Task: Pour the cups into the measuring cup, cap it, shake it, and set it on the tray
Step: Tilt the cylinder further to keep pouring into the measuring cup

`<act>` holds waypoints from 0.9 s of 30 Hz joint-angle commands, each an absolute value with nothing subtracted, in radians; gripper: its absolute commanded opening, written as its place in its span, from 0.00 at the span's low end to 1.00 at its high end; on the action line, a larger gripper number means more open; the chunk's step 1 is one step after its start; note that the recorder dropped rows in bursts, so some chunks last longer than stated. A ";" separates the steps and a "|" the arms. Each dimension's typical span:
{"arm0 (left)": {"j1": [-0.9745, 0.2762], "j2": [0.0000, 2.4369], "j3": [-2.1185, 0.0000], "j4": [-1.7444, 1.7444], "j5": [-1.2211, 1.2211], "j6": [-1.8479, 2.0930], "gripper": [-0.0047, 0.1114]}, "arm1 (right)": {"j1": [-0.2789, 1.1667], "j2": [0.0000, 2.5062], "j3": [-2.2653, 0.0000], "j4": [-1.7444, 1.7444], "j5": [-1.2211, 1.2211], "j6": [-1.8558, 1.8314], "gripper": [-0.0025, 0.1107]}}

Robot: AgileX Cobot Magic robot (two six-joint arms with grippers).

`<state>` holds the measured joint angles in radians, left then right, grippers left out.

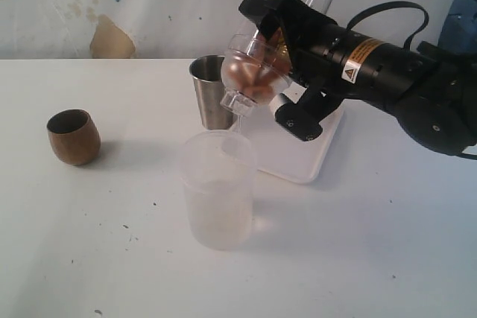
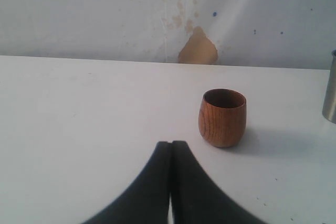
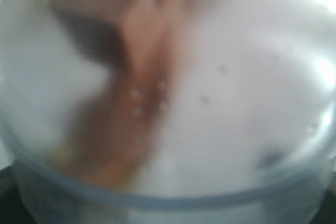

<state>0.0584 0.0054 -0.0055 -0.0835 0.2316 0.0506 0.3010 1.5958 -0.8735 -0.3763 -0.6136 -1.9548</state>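
My right gripper (image 1: 279, 61) is shut on the see-through measuring cup (image 1: 246, 68) and holds it tilted in the air. Its rounded lower end, with brown contents, hangs above a frosted plastic cup (image 1: 218, 188). The measuring cup's blurred wall (image 3: 210, 103), with a brown streak, fills the right wrist view and hides the fingers. The steel tumbler (image 1: 209, 87) stands just behind, upright. The wooden cup (image 1: 73, 137) stands upright at the far left. My left gripper (image 2: 171, 145) is shut and empty, a short way from the wooden cup (image 2: 222, 117). The white tray (image 1: 298, 158) lies under the right arm.
The frosted cup stands in the middle of the white table, in front of the tray. The steel tumbler's edge (image 2: 331, 93) shows at the side of the left wrist view. A stained wall runs along the table's far edge.
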 commanded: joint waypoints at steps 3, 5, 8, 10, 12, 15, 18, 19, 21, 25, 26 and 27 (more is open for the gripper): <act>0.060 0.000 0.000 -0.089 0.233 0.050 0.04 | 0.298 1.586 -0.886 -0.371 -0.659 -1.959 0.02; 0.060 0.000 0.000 -0.089 0.233 0.050 0.04 | 0.298 1.586 -0.886 -0.371 -0.659 -1.959 0.02; 0.060 0.000 0.000 -0.089 0.233 0.050 0.04 | 0.298 1.586 -0.886 -0.371 -0.659 -1.959 0.02; 0.060 0.000 0.000 -0.089 0.233 0.050 0.04 | 0.298 1.586 -0.886 -0.371 -0.659 -1.959 0.02; 0.060 0.000 0.000 -0.089 0.233 0.050 0.04 | 0.298 1.586 -0.886 -0.371 -0.662 -1.957 0.02; 0.060 0.000 0.000 -0.089 0.233 0.050 0.04 | 0.298 1.586 -0.886 -0.371 -0.676 -1.952 0.02; 0.060 0.000 0.000 -0.089 0.233 0.050 0.04 | 0.298 1.586 -0.886 -0.371 -0.690 -1.952 0.02; 0.060 0.000 0.000 -0.089 0.233 0.050 0.04 | 0.298 1.586 -0.886 -0.371 -0.690 -1.952 0.02; 0.060 0.000 0.000 -0.089 0.233 0.050 0.04 | 0.298 1.586 -0.886 -0.371 -0.690 -1.952 0.02; 0.060 0.000 0.000 -0.089 0.233 0.050 0.04 | 0.298 1.586 -0.886 -0.369 -0.690 -1.952 0.02; 0.060 0.000 0.000 -0.089 0.233 0.050 0.04 | 0.298 1.586 -0.886 -0.369 -0.690 -1.952 0.02; 0.060 0.000 0.000 -0.089 0.233 0.050 0.04 | 0.298 1.586 -0.886 -0.369 -0.690 -1.952 0.02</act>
<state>0.0584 0.0054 -0.0055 -0.0835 0.2316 0.0506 0.3010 1.5958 -0.8735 -0.3763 -0.6432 -1.9548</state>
